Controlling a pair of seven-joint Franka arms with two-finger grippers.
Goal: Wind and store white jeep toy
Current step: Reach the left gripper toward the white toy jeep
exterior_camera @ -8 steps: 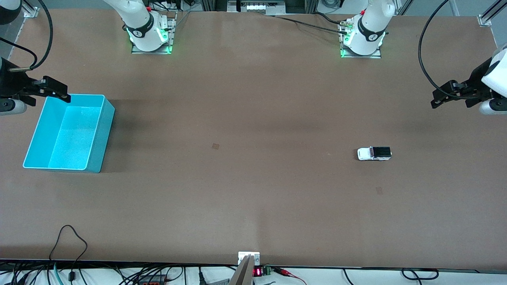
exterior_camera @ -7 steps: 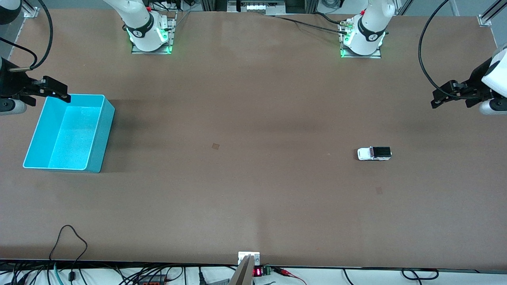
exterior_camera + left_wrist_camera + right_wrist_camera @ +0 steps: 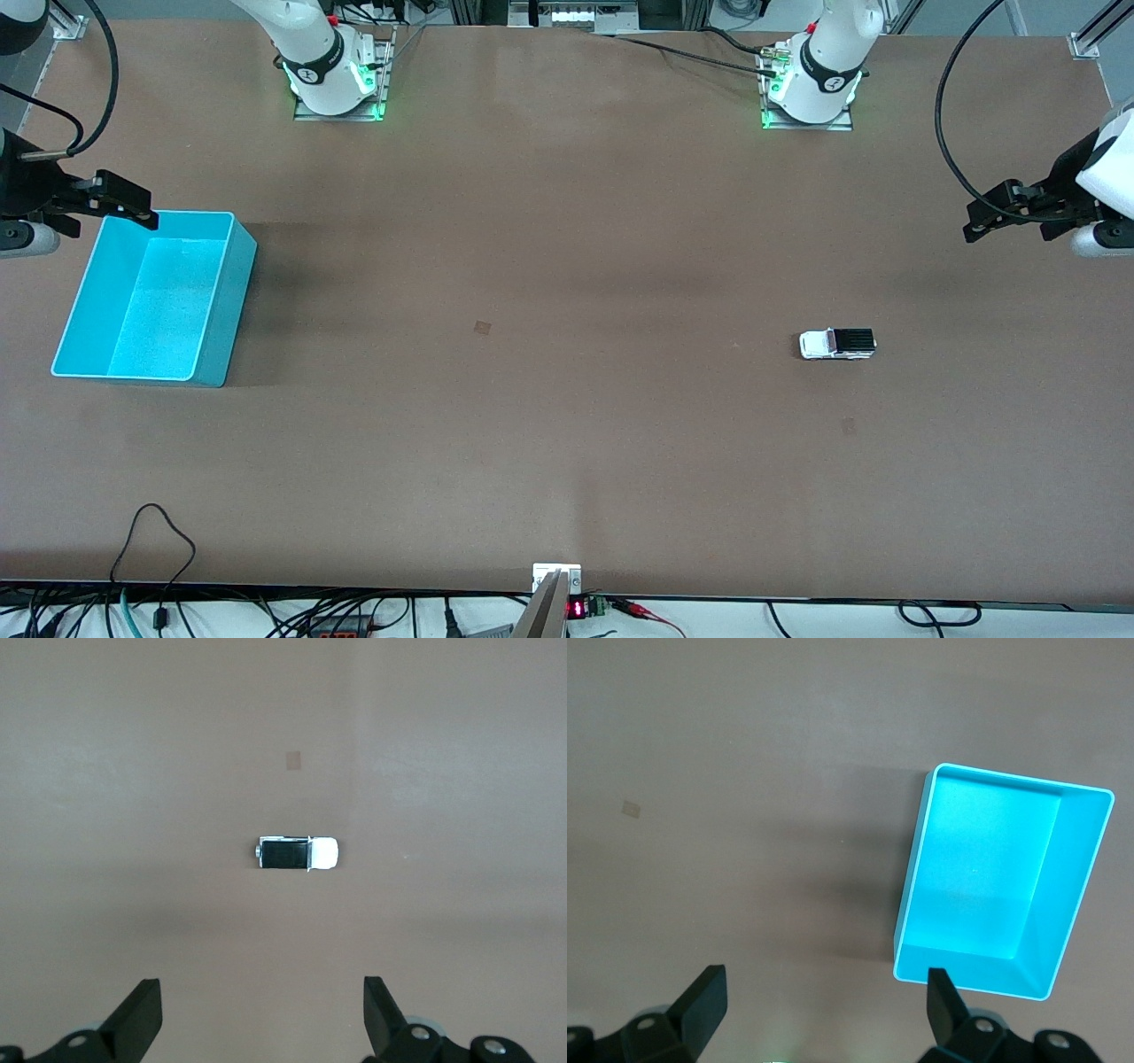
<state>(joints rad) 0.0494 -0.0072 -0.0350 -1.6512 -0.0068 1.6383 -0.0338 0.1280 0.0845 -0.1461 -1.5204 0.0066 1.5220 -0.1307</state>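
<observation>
Two arms, both idle and raised at the table's ends, nothing held. White jeep toy (image 3: 837,344) sits alone on the brown table (image 3: 567,443), on its wheels, toward the left arm's end, nearer the front camera than the left arm's base (image 3: 811,89). Black ribbed rear roof points toward the left arm's end, white hood toward the table's middle. Left gripper (image 3: 1005,213) hangs high over the table edge at that same end, well apart from the toy; in the left wrist view its two black fingers (image 3: 142,1019) stand spread wide with only bare tabletop between them, and the toy (image 3: 297,853) lies on the table below, clear of both fingers. Turquoise bin (image 3: 155,297) stands at the right arm's end, open side up, nothing inside, well apart from the toy. Right gripper (image 3: 115,204) hovers over the bin's rim on the side nearest the right arm's base (image 3: 337,80); jaws released and wide. In the right wrist view the bin (image 3: 1001,873) shows whole, one finger (image 3: 943,1001) overlapping its rim in the view, contact not evident. Small darker square patch (image 3: 482,327) marks the tabletop near the middle; another (image 3: 848,426) lies near the toy, nearer the front camera.
</observation>
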